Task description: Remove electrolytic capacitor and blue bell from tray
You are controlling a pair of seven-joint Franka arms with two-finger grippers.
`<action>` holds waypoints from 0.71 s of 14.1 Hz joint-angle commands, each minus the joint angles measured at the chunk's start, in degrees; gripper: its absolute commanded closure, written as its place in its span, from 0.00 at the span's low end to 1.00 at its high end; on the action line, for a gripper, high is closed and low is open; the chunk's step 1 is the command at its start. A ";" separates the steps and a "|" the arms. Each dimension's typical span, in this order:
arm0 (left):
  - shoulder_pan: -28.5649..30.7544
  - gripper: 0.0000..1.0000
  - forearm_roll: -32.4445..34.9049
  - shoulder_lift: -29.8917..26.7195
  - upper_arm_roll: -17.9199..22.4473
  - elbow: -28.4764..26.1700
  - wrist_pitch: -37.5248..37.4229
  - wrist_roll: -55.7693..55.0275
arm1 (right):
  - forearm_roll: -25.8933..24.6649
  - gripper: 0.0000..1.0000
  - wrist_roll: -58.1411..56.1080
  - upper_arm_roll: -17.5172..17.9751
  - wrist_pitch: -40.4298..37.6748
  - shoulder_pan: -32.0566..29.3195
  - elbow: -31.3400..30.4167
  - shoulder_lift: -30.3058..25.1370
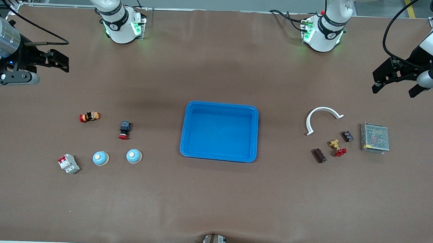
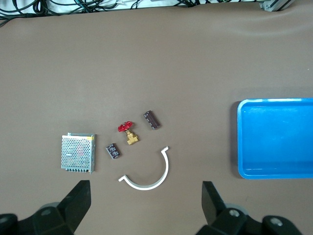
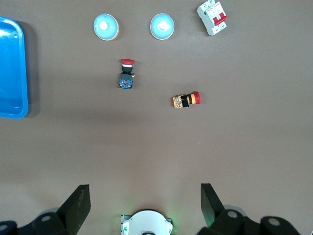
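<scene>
Blue bells and dark capacitors sit on the brown counter, blue tray empty between them, both end effectors released.
Two bells lie side by side toward the right arm's end, near a white-red breaker and two red-capped push buttons. Two capacitors lie toward the left arm's end, flanking a brass valve with red handle, near a white curved piece and a metal mesh power supply. Left end effector hangs over bare counter at its end, fingers spread, holding nothing; right end effector likewise at its end.
</scene>
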 commanded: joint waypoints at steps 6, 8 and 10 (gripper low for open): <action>0.19 0.00 -1.29 0.63 -0.06 1.12 -0.76 -0.16 | 0.96 0.00 -0.51 -1.03 -0.90 0.16 1.01 -0.88; 0.45 0.00 -1.29 0.63 -0.06 1.12 -0.76 -0.77 | 1.05 0.00 -0.51 -1.56 -2.04 0.33 1.19 -0.79; 0.62 0.00 -1.20 0.63 -0.06 1.21 -0.76 -0.78 | 1.14 0.00 -0.42 -3.14 -2.65 2.08 1.45 -0.88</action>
